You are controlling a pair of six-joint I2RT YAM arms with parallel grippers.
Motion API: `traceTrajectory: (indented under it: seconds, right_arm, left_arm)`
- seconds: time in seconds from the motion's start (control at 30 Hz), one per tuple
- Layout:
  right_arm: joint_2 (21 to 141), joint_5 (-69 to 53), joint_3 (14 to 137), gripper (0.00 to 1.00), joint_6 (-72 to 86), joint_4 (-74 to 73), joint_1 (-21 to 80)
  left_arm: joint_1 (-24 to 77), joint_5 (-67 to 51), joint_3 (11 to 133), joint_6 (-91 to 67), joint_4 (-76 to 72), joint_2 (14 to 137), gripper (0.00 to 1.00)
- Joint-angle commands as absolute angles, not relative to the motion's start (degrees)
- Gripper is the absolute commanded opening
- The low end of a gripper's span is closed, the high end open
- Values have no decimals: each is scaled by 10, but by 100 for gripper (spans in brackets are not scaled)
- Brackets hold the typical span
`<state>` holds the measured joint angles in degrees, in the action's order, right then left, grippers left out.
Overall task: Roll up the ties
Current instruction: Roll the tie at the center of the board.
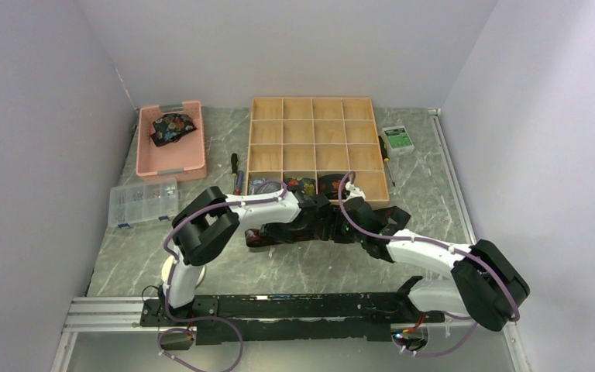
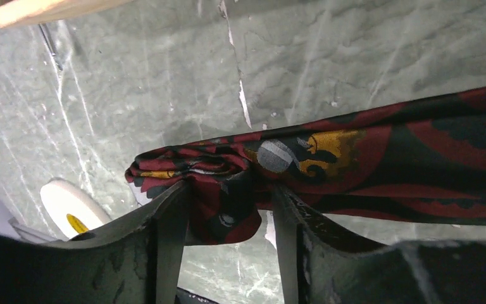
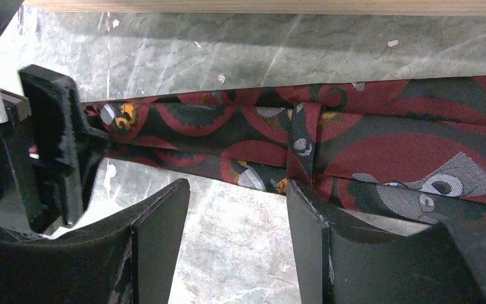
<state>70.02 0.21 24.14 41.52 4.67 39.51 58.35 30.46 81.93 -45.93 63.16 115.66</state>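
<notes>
On the grey marbled table (image 1: 294, 263), a crumpled tie (image 1: 173, 128) is waiting in the pink bin (image 1: 170, 167). A few rolls (image 1: 304, 186) are sitting in the wooden tray (image 1: 312, 100). The maroon tie (image 3: 386, 145) is lying left-to-right before it. Its left end is barely curled between the left gripper (image 2: 228, 189)'s spread jaws. The right gripper (image 3: 237, 187) is hovering spread, empty.

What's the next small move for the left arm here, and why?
Probably close the left gripper onto the tie's curled end and turn it another wrap. Its jaws stand apart around that curl, only a short bit is rolled, and the rest of the tie lies flat below the open right gripper.
</notes>
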Motion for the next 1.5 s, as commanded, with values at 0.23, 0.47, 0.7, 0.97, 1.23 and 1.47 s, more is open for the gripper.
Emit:
traceTrajectory:
  seconds: [0.23, 0.47, 0.7, 0.97, 1.23, 1.47]
  right_arm:
    - [671, -15, 262, 62, 397, 41, 393]
    - [691, -135, 299, 64, 410, 79, 395]
    - [791, -198, 372, 66, 457, 127, 429]
    - [927, -235, 462, 66, 533, 172, 466]
    - [1006, -217, 520, 60, 546, 140, 479]
    - [1042, -211, 530, 51, 550, 136, 479]
  left_arm:
    - [587, 254, 741, -478, 525, 1026, 68]
    - [561, 245, 639, -499, 457, 870, 76]
    - [437, 178, 395, -526, 277, 588, 79]
    - [293, 49, 189, -549, 133, 355, 82]
    - [208, -86, 150, -553, 19, 422, 81]
    - [175, -145, 135, -542, -44, 474, 80]
